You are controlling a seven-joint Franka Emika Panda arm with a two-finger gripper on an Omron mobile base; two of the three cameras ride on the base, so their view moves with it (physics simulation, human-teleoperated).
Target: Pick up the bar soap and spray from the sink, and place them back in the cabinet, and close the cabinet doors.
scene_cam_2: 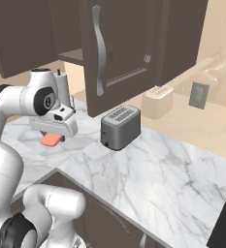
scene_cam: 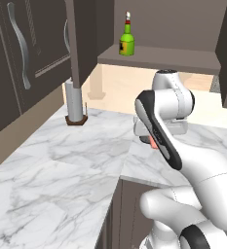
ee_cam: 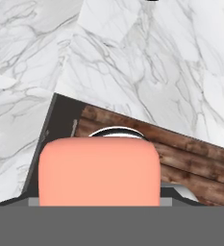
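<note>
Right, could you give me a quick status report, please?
Gripper shut on soap, above the counter. Spray already on cabinet shelf. Doors open; nothing in the way.

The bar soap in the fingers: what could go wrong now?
The bar soap hides the fingertips in the hand view, so the grip cannot be judged; it may slip onto the marble counter. On the shelf, the arm could knock over the spray or hit the open cabinet door.
</note>
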